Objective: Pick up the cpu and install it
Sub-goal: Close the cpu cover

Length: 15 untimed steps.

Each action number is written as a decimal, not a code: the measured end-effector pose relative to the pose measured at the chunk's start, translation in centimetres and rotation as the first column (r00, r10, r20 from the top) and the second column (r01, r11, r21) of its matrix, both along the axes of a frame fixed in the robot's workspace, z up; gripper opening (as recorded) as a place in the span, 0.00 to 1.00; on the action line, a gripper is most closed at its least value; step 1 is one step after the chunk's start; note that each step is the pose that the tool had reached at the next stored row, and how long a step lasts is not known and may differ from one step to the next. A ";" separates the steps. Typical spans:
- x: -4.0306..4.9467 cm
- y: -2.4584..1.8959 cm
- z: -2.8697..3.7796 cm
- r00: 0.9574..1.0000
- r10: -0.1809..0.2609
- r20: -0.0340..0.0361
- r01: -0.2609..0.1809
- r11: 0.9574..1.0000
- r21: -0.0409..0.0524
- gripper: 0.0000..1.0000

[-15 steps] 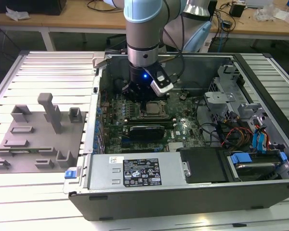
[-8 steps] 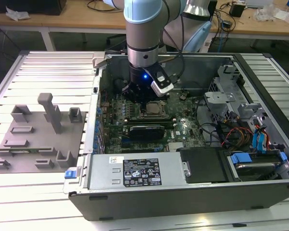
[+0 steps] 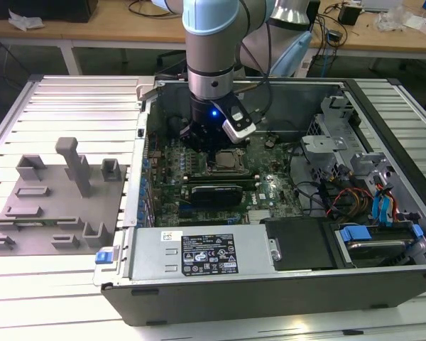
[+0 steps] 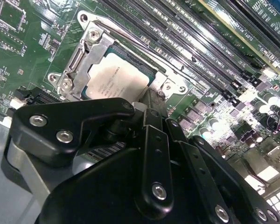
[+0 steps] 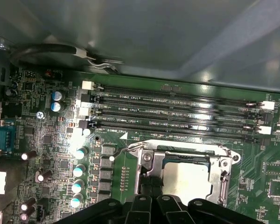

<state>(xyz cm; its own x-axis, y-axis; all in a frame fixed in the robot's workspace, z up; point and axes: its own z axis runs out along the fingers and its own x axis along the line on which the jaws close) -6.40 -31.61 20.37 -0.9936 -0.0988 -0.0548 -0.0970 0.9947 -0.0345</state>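
The cpu [image 4: 116, 79], a pale silver square chip, lies flat inside the metal-framed socket [image 4: 91, 46] on the green motherboard. In the first wrist view the cpu [image 5: 189, 179] sits within the open socket frame [image 5: 224, 168], with a dark gap along one side. My gripper [image 4: 151, 100] points straight down at one edge of the chip. Its two thin black fingers are pressed together, far narrower than the chip, with nothing between them [image 5: 154, 184]. In the exterior view the gripper [image 3: 213, 153] hangs low over the socket and cpu [image 3: 228, 160] inside the open computer case.
The grey plastic tray [image 3: 50, 206] with upright blocks lies at the exterior view's left, outside the case. Memory slots [image 5: 177, 116] run beside the socket. A black card [image 3: 214, 193], a power supply [image 3: 202, 253] and drive cages with cables [image 3: 355, 185] crowd the case.
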 end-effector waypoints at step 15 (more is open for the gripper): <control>0.00 -0.06 -0.04 1.000 0.000 0.000 0.000 1.000 0.000 0.11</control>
<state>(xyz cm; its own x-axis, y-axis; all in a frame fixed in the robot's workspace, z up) -6.40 -31.67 20.33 -0.9936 -0.0989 -0.0548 -0.0971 0.9947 -0.0346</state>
